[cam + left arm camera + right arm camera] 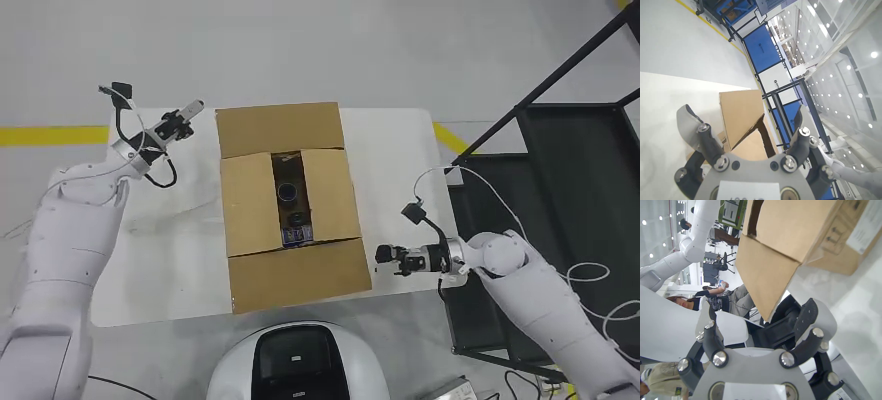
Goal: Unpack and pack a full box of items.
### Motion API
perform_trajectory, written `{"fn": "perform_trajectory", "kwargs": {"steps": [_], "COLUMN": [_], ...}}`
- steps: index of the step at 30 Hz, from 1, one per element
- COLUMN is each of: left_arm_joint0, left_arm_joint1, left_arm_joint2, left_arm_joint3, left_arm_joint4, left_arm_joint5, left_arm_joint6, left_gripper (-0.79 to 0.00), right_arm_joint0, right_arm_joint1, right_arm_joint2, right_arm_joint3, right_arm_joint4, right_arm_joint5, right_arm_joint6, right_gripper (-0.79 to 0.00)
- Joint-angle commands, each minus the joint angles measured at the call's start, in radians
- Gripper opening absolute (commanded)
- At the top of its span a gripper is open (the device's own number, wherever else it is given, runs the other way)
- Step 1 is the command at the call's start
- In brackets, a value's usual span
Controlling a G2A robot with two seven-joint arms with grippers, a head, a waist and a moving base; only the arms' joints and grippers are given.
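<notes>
Got the box (290, 265) centred on the counter (180, 250), flaps (250, 200) half shut over items (290, 205), left tool (190, 112) at far-left corner, right tool (383, 257) toward near-right corner, both released and empty; I risk snagging a flap and shoving it off.

I see the box (245, 205), plain brown cardboard, standing upright mid-table (395, 150). Its far and near flaps are folded outward. The left and right flaps lean inward over the top, leaving a narrow gap down the middle. Through it I make out dark items (291, 208) packed inside, too small to identify.
</notes>
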Motion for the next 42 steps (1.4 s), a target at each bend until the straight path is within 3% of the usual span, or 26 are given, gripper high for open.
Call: {"fn": "perform_trajectory", "kwargs": {"steps": [1, 11, 15, 23, 34, 42], "left_arm_joint0": [-0.035, -0.143, -0.176, -0.201, -0.220, -0.210], "left_arm_joint1": [-0.014, -0.086, -0.114, -0.156, -0.167, -0.146], "left_arm_joint2": [0.022, 0.111, 0.129, 0.131, 0.092, 0.047], "left_arm_joint3": [0.075, 0.275, 0.323, 0.382, 0.428, 0.423], "left_arm_joint4": [-0.014, -0.078, -0.113, -0.238, -0.356, -0.411], "left_arm_joint5": [-0.022, -0.027, -0.002, 0.018, 0.045, -0.009], "left_arm_joint6": [0.009, -0.029, -0.028, -0.152, -0.297, -0.419], "left_gripper": [0.000, 0.000, 0.000, 0.000, 0.000, 0.000], "right_arm_joint0": [0.008, 0.065, 0.077, 0.117, 0.178, 0.235], "right_arm_joint1": [-0.002, -0.006, 0.001, 0.021, 0.025, 0.019], "right_arm_joint2": [-0.034, -0.165, -0.209, -0.227, -0.248, -0.277], "right_arm_joint3": [0.004, 0.003, -0.040, -0.070, -0.044, 0.030], "right_arm_joint4": [0.001, 0.074, 0.205, 0.335, 0.382, 0.346], "right_arm_joint5": [-0.001, -0.014, 0.002, 0.001, -0.077, -0.125], "right_arm_joint6": [-0.001, -0.014, 0.003, 0.002, -0.076, -0.125], "right_gripper": [0.000, 0.000, 0.000, 0.000, 0.000, 0.000]}}
